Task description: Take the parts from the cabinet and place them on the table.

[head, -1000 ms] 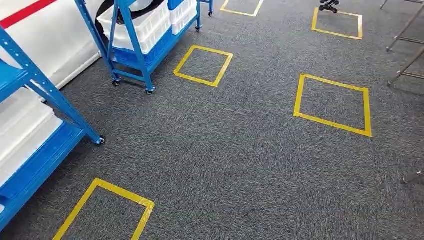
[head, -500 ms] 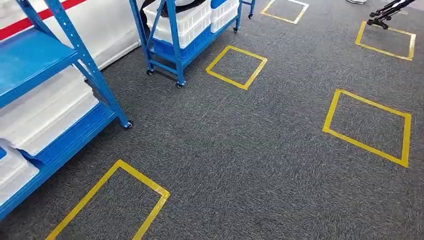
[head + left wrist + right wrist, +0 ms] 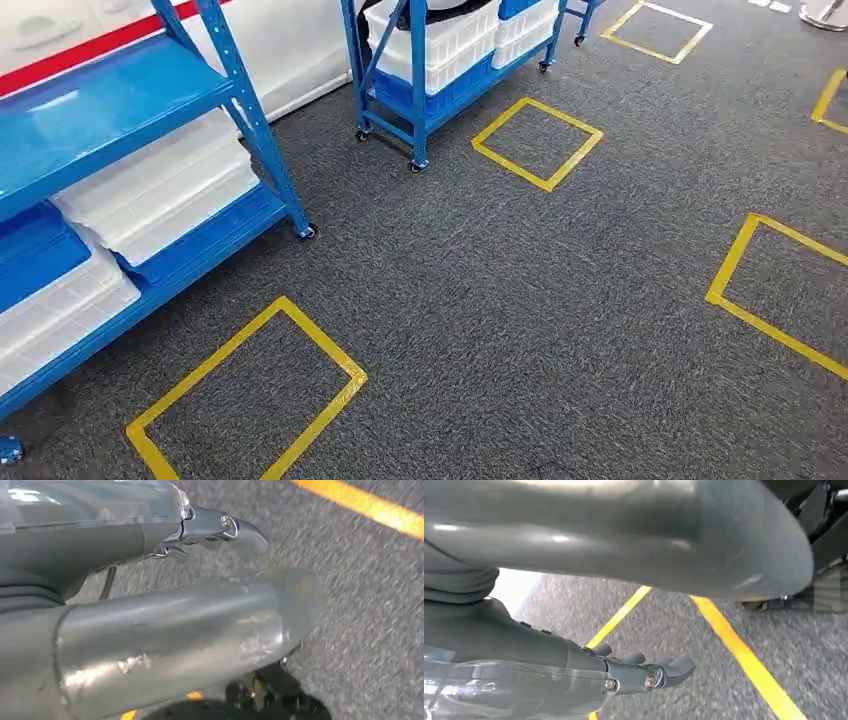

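The cabinet is a blue metal shelf rack (image 3: 120, 95) at the left of the head view. Its lower shelves carry flat white lidded bins (image 3: 160, 190) and a blue bin (image 3: 35, 250). What lies inside the bins is hidden. My left hand (image 3: 165, 625) hangs above the grey carpet with its fingers (image 3: 240, 530) straight and nothing in it. My right hand (image 3: 574, 660) also hangs over the carpet, its fingers (image 3: 649, 677) stretched out and bare.
A second blue rack on wheels (image 3: 418, 100) holds white crates (image 3: 440, 35) further back. Yellow tape squares (image 3: 250, 400) (image 3: 537, 143) (image 3: 770, 290) mark the grey carpet. A white wall with a red stripe (image 3: 80, 55) runs behind the racks.
The whole picture has shifted: the camera has turned left, so both racks now sit further right and more of the near rack's shelves and bins show.
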